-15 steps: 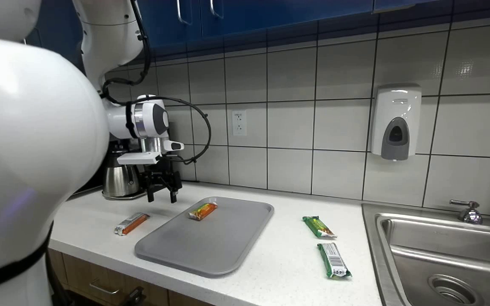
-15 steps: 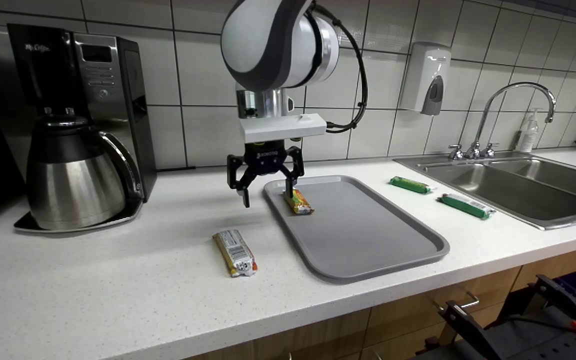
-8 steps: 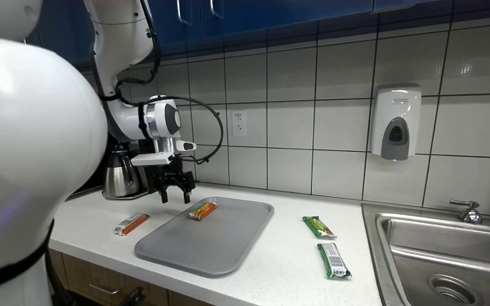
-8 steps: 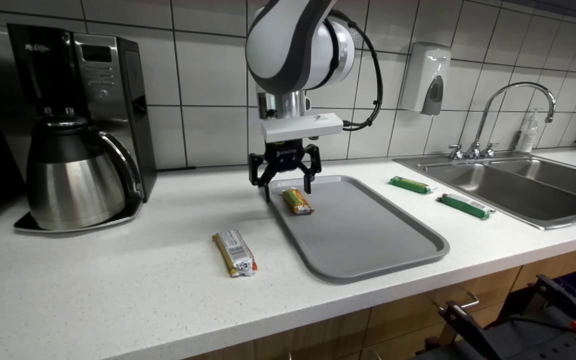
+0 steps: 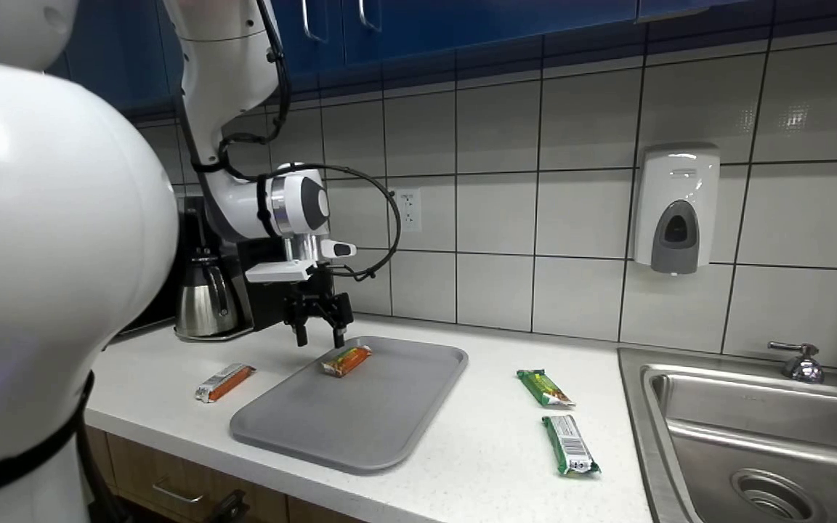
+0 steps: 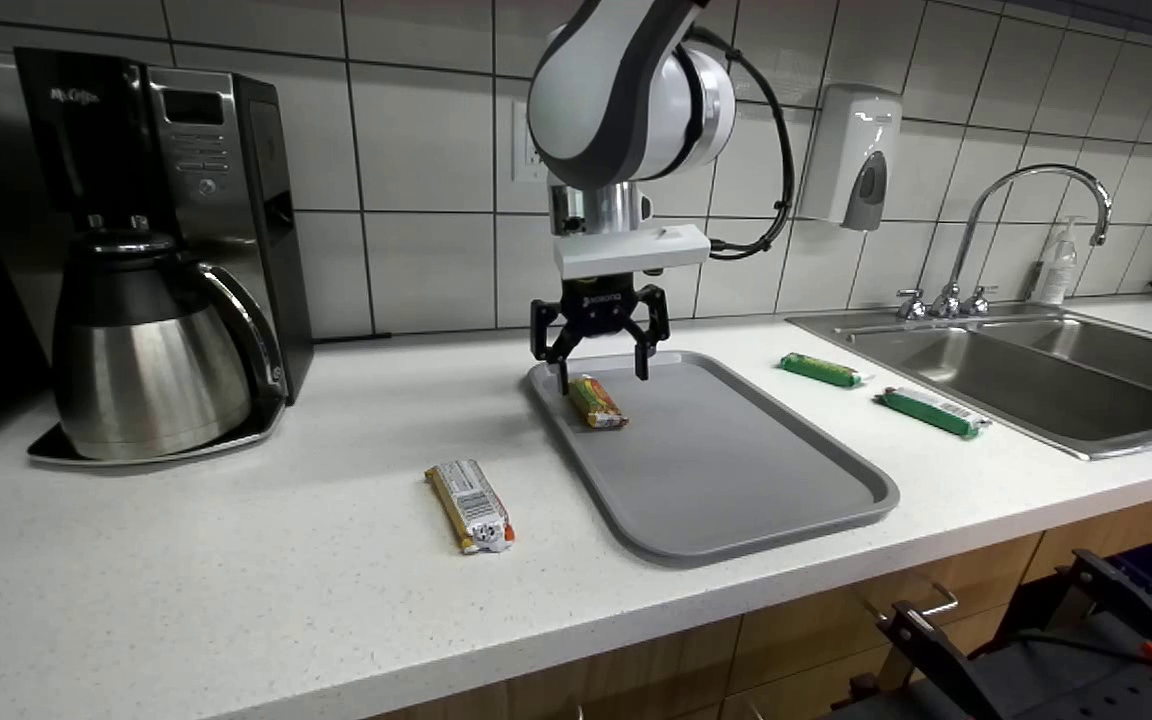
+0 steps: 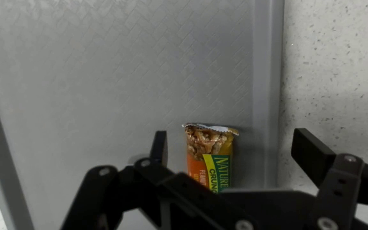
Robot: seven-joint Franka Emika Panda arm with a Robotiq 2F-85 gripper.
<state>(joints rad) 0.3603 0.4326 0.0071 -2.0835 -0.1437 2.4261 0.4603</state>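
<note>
Moderate indoor light fills both exterior views. In an exterior view, the wall tiles (image 5: 491, 211) darken beneath the cabinets (image 5: 491, 25) and bear small reflections at upper right. Glare whitens the arm (image 5: 62, 240); bright streaks line the sink (image 5: 651, 436). In the wrist view, sheen lightens the upper left of the tray (image 7: 123, 80), a soft shadow adjoins the snack bar (image 7: 208, 159), and the gripper (image 7: 229, 145) appears slightly blurred.

Dial centre is the tray (image 6: 736, 470), as seen in an exterior view. On it, a snack bar (image 6: 596, 405) lies at 10 o'clock, below the gripper (image 6: 603, 378). On the counter (image 6: 236, 570) are a second bar (image 6: 471, 507) between 8 and 9, the coffee maker (image 6: 156, 345) between 9 and 10, a third bar (image 6: 821, 370) at 2 and a fourth bar (image 6: 929, 412) near 3, with the sink (image 6: 1026, 400) beyond.
</note>
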